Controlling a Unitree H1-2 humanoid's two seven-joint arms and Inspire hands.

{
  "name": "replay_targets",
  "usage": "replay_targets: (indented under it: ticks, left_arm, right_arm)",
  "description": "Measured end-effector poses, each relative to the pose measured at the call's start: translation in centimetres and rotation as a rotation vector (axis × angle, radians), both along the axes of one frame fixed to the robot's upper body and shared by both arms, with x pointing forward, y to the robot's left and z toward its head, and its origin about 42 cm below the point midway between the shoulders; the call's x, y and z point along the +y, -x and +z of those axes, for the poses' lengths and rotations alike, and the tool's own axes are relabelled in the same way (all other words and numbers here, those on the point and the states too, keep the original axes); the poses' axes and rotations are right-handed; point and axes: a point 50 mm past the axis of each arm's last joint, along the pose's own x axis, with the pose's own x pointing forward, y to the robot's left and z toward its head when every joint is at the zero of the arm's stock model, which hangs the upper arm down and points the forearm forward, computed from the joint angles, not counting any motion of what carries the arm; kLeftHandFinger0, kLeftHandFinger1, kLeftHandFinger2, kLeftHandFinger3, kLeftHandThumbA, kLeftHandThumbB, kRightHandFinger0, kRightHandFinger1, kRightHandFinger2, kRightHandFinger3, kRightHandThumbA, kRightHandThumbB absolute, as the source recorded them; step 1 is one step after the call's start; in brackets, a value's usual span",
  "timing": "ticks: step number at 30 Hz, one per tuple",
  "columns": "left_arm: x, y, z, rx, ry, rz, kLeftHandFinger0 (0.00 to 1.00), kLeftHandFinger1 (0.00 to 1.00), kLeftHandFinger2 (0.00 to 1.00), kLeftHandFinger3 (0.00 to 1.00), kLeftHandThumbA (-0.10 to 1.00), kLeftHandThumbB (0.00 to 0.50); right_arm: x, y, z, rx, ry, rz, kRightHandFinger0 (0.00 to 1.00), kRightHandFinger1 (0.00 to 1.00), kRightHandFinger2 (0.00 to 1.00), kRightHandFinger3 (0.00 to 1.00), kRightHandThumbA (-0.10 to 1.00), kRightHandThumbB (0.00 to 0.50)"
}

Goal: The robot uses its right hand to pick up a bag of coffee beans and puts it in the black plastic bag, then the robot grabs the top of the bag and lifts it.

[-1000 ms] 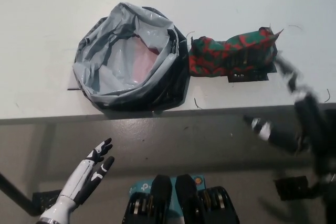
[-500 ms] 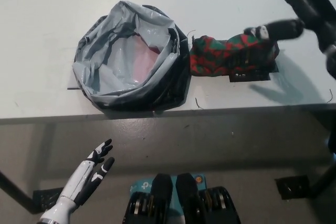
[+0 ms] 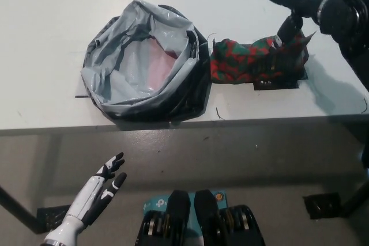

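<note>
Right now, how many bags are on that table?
2. The black plastic bag sits open on the white table; the red-and-green coffee bean bag lies right beside it, under the right hand. Something inside may be hidden.

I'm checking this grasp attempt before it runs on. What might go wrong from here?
The right hand is open above the far right end of the coffee bean bag, so a grasp there may be off-centre and let the bag sag or slip. The coffee bag lies right against the black plastic bag, whose rim is crumpled and soft; dragging could fold the opening shut. The left hand rests below the table edge, not steadying it.
</note>
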Motion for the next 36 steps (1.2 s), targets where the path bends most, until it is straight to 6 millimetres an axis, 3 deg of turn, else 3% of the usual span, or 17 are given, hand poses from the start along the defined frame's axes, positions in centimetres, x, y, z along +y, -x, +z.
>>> replay_targets:
  ticks: [14, 24, 32, 36]
  left_arm:
    - [-0.1, -0.1, 0.2, -0.011, 0.001, -0.013, 1.0, 1.0, 1.0, 1.0, 1.0, 0.164]
    - [-0.1, -0.1, 0.2, -0.013, 0.001, -0.014, 1.0, 1.0, 1.0, 1.0, 1.0, 0.179]
    - [-0.1, -0.1, 0.2, -0.015, 0.0, -0.015, 1.0, 1.0, 1.0, 1.0, 1.0, 0.167]
    - [-0.1, -0.2, 0.3, -0.019, 0.001, -0.017, 1.0, 1.0, 1.0, 1.0, 1.0, 0.183]
  right_arm:
    - [1.2, -1.8, -3.2, 0.202, 0.086, -0.048, 1.0, 1.0, 1.0, 1.0, 1.0, 0.5]
    - [1.3, -2.2, -4.6, 0.241, 0.129, -0.079, 1.0, 1.0, 1.0, 1.0, 0.94, 0.5]
    - [2.3, -2.8, -5.5, 0.224, 0.239, -0.09, 1.0, 1.0, 1.0, 1.0, 0.93, 0.5]
    - [2.8, -3.0, -6.6, 0.22, 0.268, -0.094, 1.0, 1.0, 1.0, 1.0, 0.88, 0.5]
